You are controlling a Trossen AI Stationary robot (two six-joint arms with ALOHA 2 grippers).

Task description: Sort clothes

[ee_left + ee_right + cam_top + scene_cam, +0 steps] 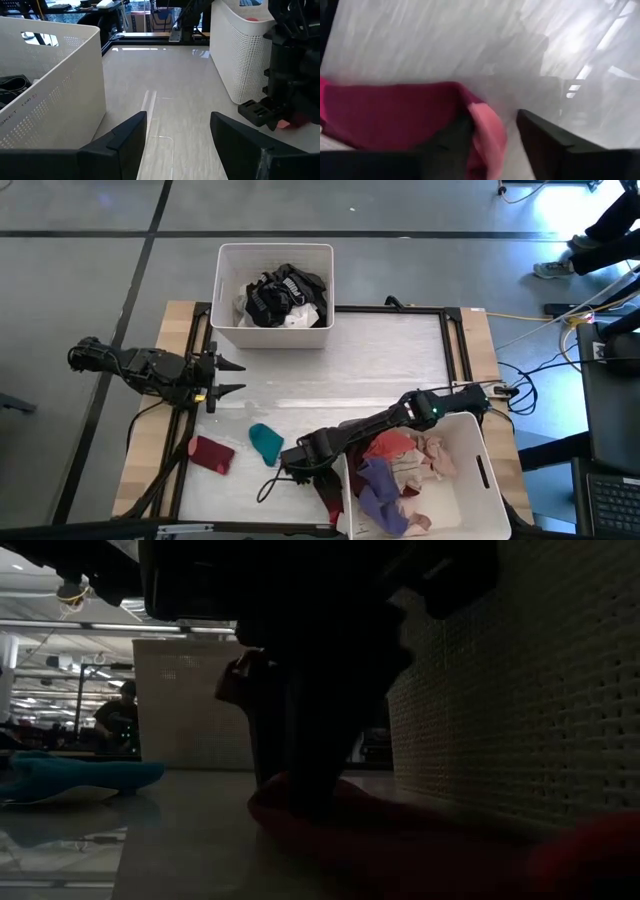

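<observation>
Right gripper [297,470] fingers closing on soft maroon cloth [395,115] on glossy counter [380,370] beside perforated white bin [480,450], left gripper [228,378] fingers spread, idle.

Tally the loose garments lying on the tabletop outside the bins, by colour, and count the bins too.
Maroon garment: 1
Teal garment: 1
Red-and-pink garment at the right claw, beside the near bin: 1
White bins: 2, far bin, near bin
Total: 3 garments, 2 bins
</observation>
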